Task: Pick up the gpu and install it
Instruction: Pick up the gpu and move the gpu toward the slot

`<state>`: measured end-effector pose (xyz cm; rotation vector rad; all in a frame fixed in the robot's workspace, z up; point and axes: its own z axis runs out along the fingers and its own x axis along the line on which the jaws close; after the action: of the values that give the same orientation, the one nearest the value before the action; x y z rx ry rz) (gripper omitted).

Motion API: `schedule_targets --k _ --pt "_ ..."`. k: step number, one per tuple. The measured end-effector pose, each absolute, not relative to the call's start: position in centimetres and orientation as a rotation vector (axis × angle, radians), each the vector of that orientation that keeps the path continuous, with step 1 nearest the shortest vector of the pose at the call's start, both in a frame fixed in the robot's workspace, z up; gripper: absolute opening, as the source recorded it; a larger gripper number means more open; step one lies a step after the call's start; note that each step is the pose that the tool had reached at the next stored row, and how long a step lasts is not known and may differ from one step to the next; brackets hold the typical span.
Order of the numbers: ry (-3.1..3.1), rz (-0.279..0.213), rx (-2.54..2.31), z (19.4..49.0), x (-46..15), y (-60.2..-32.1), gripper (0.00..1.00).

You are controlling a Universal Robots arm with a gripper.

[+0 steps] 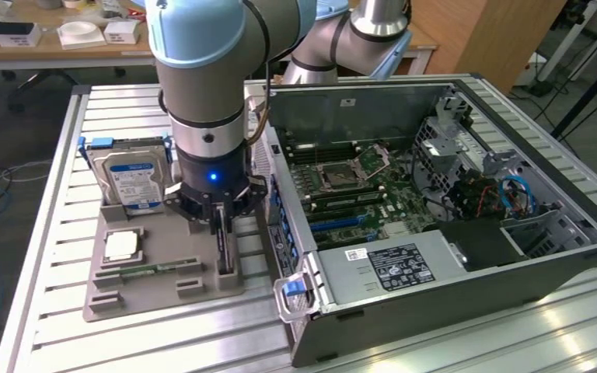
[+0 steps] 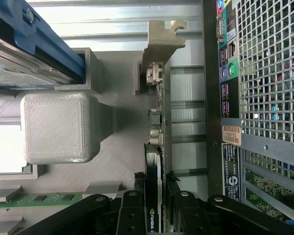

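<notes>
The gpu [image 1: 224,250] is seen standing on edge in a slot at the edge of the grey holder [image 1: 148,294] that lies toward the exterior view's right, just beside the open computer case [image 1: 434,311]. In the wrist view the gpu [image 2: 158,142] is shown edge-on, with its pale metal bracket [image 2: 161,36] at the end away from the gripper. The gripper [image 1: 221,221] is lowered straight down over the card. In the wrist view its black fingers [image 2: 131,208] are closed against both faces of the card, so the gripper [image 2: 158,198] is clamped on the gpu (whether the card has left its slot cannot be told).

On the same holder a narrow green memory stick [image 1: 158,270] is stood on edge near the front. A square processor [image 1: 120,245] is set further toward the exterior view's left. A silver hard drive [image 1: 133,183] in a blue carrier is stood upright at the far end. The holder is placed on a slatted metal table [image 1: 50,233].

The case is laid on its side to the exterior view's right with its interior exposed: the green motherboard [image 1: 366,186] is visible, and a silver power supply [image 1: 392,266] is mounted at the near end.
</notes>
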<state>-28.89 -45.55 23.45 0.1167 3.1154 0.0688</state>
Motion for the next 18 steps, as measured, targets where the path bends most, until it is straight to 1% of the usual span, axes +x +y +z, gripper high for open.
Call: schedule_targets --k 4,5,18 --pt "3.116 0.069 0.117 23.45 -28.90 -45.55 0.29" --pt "3.115 0.069 0.117 23.45 -28.89 -45.55 0.26" --pt "3.115 0.069 0.117 23.76 -28.89 -45.55 0.26"
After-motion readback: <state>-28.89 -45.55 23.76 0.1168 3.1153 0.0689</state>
